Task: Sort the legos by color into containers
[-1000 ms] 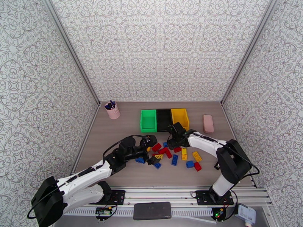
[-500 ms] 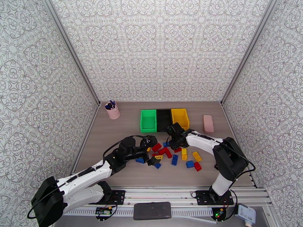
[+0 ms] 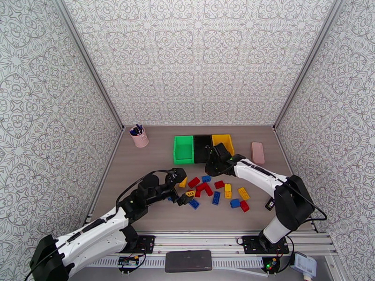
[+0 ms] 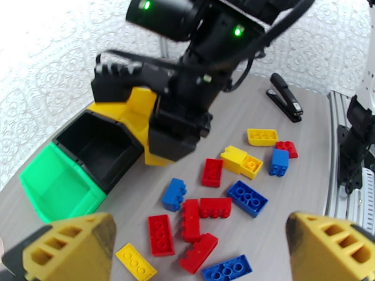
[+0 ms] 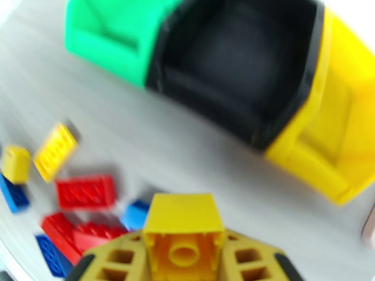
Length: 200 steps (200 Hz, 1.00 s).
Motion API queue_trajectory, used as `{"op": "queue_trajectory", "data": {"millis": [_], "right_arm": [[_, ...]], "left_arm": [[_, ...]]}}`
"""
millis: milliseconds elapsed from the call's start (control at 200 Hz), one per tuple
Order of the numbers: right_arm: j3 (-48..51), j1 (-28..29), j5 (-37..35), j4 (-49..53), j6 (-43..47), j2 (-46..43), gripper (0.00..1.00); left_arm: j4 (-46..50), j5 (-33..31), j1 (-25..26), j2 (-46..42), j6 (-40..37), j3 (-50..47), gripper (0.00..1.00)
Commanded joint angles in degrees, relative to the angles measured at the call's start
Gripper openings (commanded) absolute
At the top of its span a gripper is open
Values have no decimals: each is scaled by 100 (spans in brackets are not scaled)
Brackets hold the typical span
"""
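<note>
Red, blue and yellow legos [image 3: 216,190] lie scattered on the table in front of the containers: a green bin [image 3: 183,149], a black bin [image 3: 202,148] and a yellow bin [image 3: 223,142] in a row. My right gripper [image 3: 211,167] hovers at the front of the black and yellow bins. In the right wrist view it [image 5: 183,244] is shut on a yellow lego [image 5: 183,214], with the black bin [image 5: 239,66] and yellow bin [image 5: 337,136] just ahead. My left gripper [image 3: 183,189] stands open at the left edge of the pile, its fingers [image 4: 70,249] wide apart above red legos [image 4: 190,221].
A pink cup of pens [image 3: 139,136] stands at the back left. A flat pink slab [image 3: 257,152] lies right of the yellow bin. A black stapler [image 4: 286,97] rests on the table near the right arm's base. Patterned walls close in three sides.
My right gripper has shut on a yellow lego and lifted it from the pile toward the bins. The left arm has drawn back a little toward the near left, still open.
</note>
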State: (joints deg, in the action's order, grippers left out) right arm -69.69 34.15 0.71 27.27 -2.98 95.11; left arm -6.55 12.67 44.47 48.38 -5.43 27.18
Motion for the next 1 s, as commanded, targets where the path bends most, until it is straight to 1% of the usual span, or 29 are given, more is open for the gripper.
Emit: {"op": "queue_trajectory", "data": {"millis": [0,210,320,495,625,690,800,890,995], "right_arm": [[-569,48,35,-412,147,403,26],[-1420,-40,-518,-645,115,1226,24],[-1895,-118,-845,-452,209,1736,24],[-2353,-207,-771,-567,208,2316,25],[-2351,-222,-785,-780,271,2282,31],[-2262,-221,-743,-836,307,2136,37],[-1970,-224,-665,-951,355,1779,60],[-1588,-223,-574,-1101,388,1382,73],[-1039,-225,-293,-1392,540,836,83]], "left_arm": [[305,-469,-30,-190,217,-124,100],[492,-545,-30,-302,279,-124,100],[454,-545,-32,-289,318,-149,100],[354,-535,-39,-176,325,-141,100],[347,-528,-43,-145,330,-143,100],[347,-542,-40,-145,340,-134,100],[309,-712,-47,-103,430,-125,100],[209,-1336,-46,-11,717,-132,100],[437,-1953,-44,150,1187,14,100]]}}
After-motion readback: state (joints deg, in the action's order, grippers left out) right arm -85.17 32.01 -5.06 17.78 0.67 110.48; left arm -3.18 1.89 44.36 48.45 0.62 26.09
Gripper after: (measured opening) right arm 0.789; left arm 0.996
